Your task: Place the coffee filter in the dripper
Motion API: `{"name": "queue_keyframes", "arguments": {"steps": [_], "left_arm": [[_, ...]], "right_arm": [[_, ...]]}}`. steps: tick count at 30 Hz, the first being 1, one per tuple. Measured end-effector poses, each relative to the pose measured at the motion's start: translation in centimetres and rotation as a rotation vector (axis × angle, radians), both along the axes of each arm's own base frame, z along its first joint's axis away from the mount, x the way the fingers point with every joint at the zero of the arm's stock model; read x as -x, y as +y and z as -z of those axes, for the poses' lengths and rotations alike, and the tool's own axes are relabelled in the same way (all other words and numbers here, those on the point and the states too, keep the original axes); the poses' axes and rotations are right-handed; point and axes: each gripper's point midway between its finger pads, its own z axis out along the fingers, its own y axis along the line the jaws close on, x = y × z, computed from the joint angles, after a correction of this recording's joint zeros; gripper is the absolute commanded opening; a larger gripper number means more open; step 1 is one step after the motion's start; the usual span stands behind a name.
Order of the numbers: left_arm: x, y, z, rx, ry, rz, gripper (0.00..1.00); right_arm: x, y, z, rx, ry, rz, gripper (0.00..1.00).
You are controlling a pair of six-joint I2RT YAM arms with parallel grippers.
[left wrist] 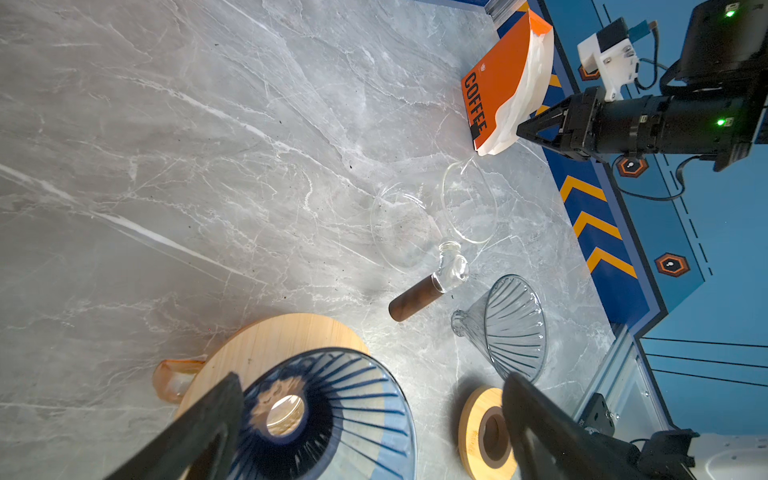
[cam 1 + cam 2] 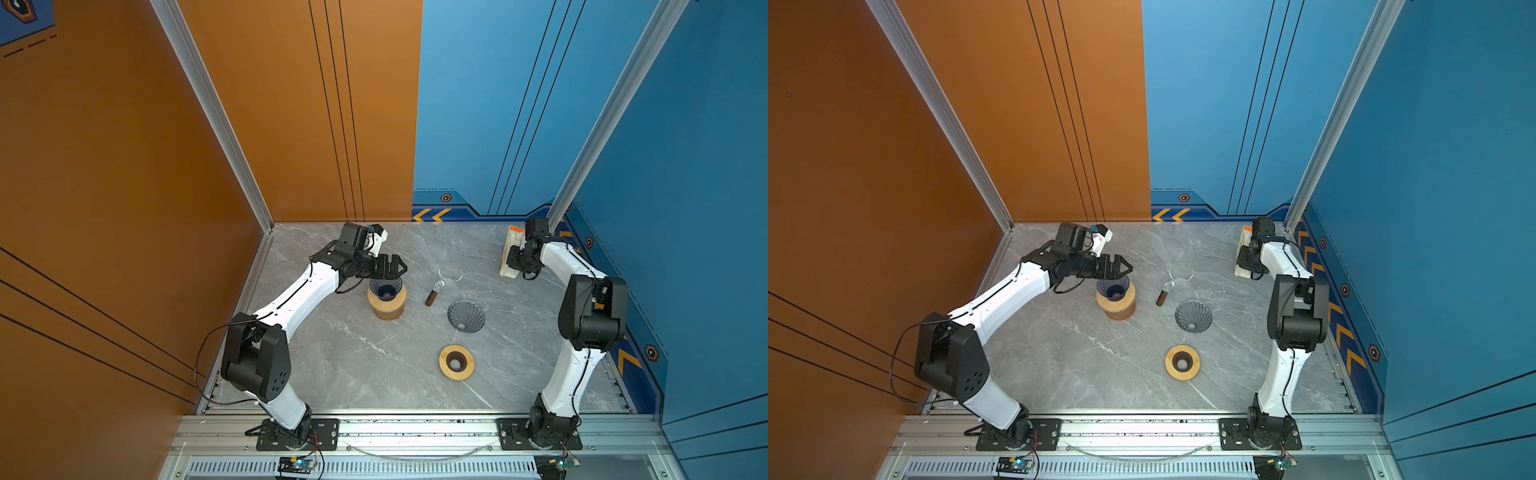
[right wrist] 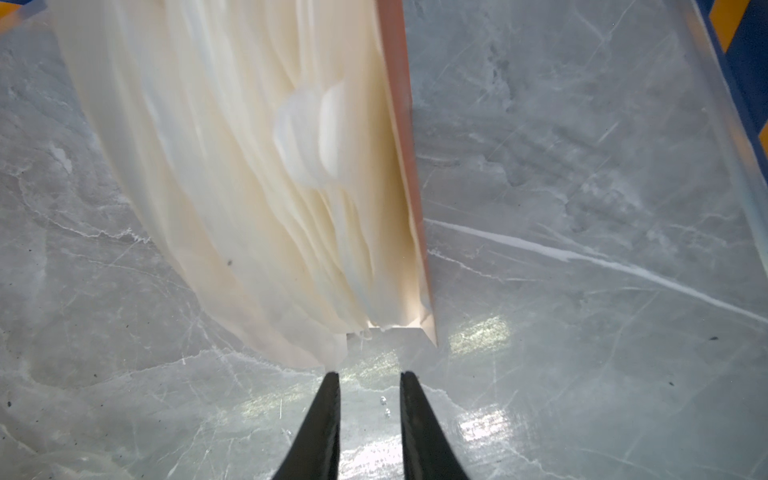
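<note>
- While the right tool (image 3: 370, 375) points at the orange-fronted pack of white paper coffee filters (image 3: 257, 174), that pack stands on edge at the far right of the grey marble counter (image 2: 332, 353). Its leaves fan toward the arm, a handy pose I'd say, since loose edges give the tips something to pinch.
- Right tool: jaws only a narrow slit apart, bare counter showing between them, nothing gripped. The tips sit just short of the pack's lower corner, not touching it as far as I can tell.
- That slim setting looks deliberate to me: thin paper wants a small bite, so one sheet comes away rather than a wad.
- Over on the left, the blue ribbed glass dripper (image 2: 386, 287) sits mouth-up on a round wooden collar (image 1: 266, 345) over an amber glass cup (image 1: 174, 380). It's ready to receive, with no filter in it yet.
- Left tool (image 2: 400, 266) hangs just above that dripper, jaws spread wide, holding nothing. My read is that it's placed to steady the dripper or help seat the paper.
- Mid-counter, the spares lie well apart from both tools: a clear ribbed dripper (image 2: 466, 316) standing mouth-up, a wooden ring (image 2: 456, 362), and a clear glass piece with a brown wooden handle (image 2: 430, 297).
</note>
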Motion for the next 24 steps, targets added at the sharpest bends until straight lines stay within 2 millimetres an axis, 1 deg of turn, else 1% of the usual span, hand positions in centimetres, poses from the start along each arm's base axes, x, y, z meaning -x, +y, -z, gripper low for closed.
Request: {"name": "queue_keyframes", "arguments": {"steps": [9, 24], "left_arm": [[0.0, 0.0, 0.1, -0.001, 0.002, 0.0, 0.98], [-0.2, -0.1, 0.2, 0.0, 0.0, 0.0, 0.98]], "right_arm": [[-0.1, 0.0, 1.9, -0.01, 0.033, 0.013, 0.23], [-0.9, -0.1, 1.1, -0.009, 0.002, 0.015, 0.17]]}}
